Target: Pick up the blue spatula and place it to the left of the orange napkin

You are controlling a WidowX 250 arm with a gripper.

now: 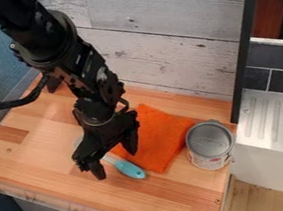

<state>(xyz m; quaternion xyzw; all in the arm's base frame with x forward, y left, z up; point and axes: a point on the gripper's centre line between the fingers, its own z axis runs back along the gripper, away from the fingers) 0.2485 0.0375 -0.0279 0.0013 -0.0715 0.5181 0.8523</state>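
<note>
The black gripper [116,164] hangs low over the wooden counter with its fingers apart. One finger is toward the front left, the other beside the orange napkin's left part. The blue spatula [129,168] lies on the counter, its light blue handle pointing to the front right and its end close to the napkin's lower edge. Its pale shaft runs up between the fingers and under the gripper, which hides much of the rest. Whether the fingers touch it, I cannot tell. The orange napkin [157,138] lies flat right of the gripper, partly covered by it.
An open metal can [210,145] stands at the napkin's right, near the right edge of the wooden counter [26,151]. Behind is a whitewashed plank wall [162,48]. A dark upright post [247,35] and a white ridged drainboard [278,121] are farther right.
</note>
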